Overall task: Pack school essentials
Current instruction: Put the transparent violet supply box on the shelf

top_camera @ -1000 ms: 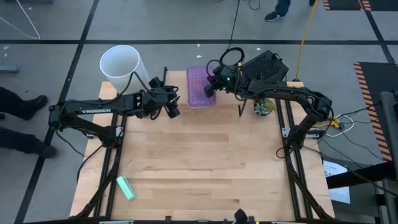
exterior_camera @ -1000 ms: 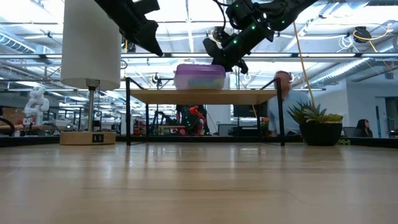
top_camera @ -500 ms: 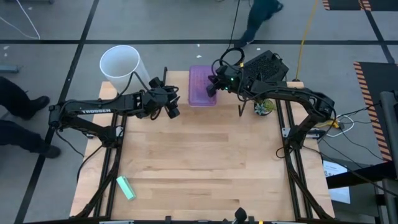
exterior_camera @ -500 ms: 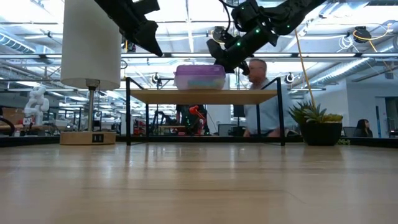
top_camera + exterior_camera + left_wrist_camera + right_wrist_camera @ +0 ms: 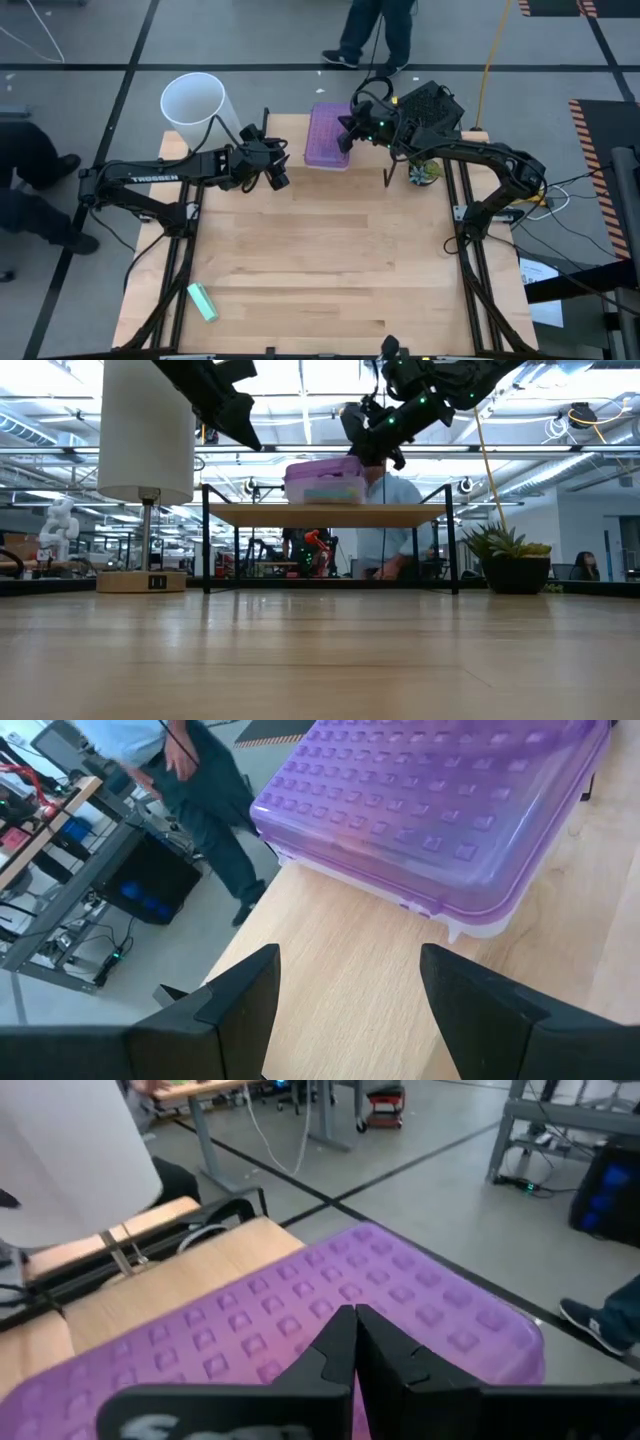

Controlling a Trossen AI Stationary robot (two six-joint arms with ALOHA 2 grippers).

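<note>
In the high view, at upper left a white lamp [image 5: 196, 103] stands by our desk [image 5: 320, 270]. Our left tool [image 5: 277, 172] hangs wide and empty, left of centre. At upper centre lies the purple box [image 5: 329, 136]; our right tool [image 5: 347, 135], fingers pressed together, sits over its right edge.

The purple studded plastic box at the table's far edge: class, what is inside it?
Through the clear wall of the purple studded plastic box, the low view shows only blurred pink and green shapes. From above, its closed lid covers everything, so no item can be identified. The right gripper hangs over it.
</note>
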